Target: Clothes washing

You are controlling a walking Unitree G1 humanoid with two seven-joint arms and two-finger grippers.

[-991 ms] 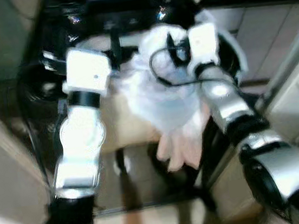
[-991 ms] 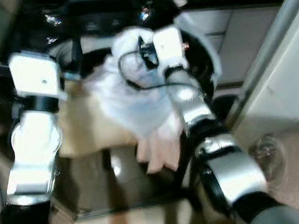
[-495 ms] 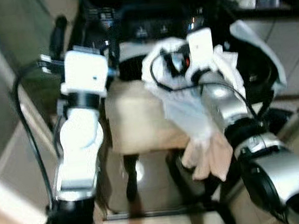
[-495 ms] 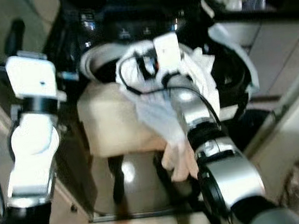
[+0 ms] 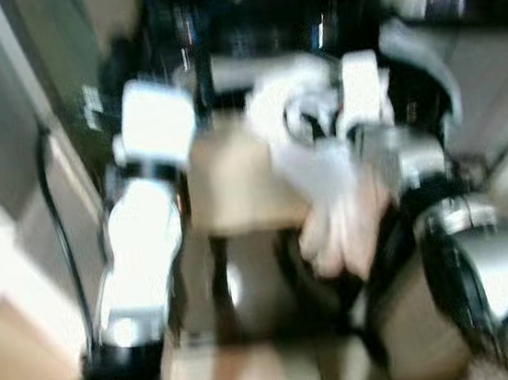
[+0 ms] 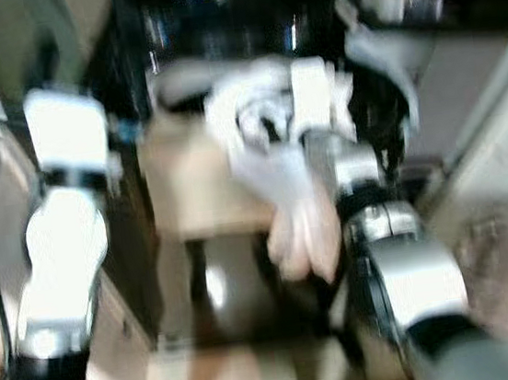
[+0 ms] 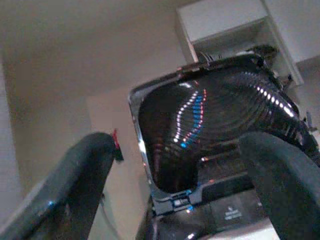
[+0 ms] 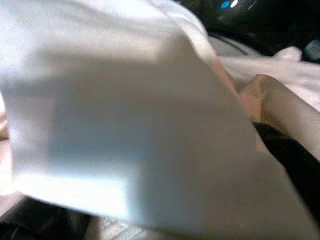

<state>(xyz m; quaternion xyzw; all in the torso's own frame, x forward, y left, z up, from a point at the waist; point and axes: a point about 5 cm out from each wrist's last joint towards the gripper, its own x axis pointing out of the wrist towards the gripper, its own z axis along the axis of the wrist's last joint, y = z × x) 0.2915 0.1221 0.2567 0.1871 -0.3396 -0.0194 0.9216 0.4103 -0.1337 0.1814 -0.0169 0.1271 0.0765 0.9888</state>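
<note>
The eye views are blurred. A black top-loading washer (image 5: pixel 241 6) stands ahead, its dark lid (image 7: pixel 210 125) raised. My right gripper (image 5: pixel 312 116) is near the washer's pale opening rim (image 5: pixel 230 70), shut on a bundle of clothes. A white cloth (image 5: pixel 311 160) drapes over it and a pink cloth (image 5: pixel 338 231) hangs below. White fabric (image 8: pixel 125 115) covers most of the right wrist view, between two black fingers (image 8: pixel 295 162). My left gripper (image 7: pixel 180 170) is open, held up to the left of the opening and pointing at the lid.
A beige board lies on the front of the washer. A black cable (image 5: pixel 54 224) runs along the wall on the left. Pale cabinets and tiled floor (image 6: pixel 497 132) lie to the right.
The camera has swung and the picture has blurred. The right gripper still carries the white and pink clothes by the washer's opening; the left arm stays raised.
</note>
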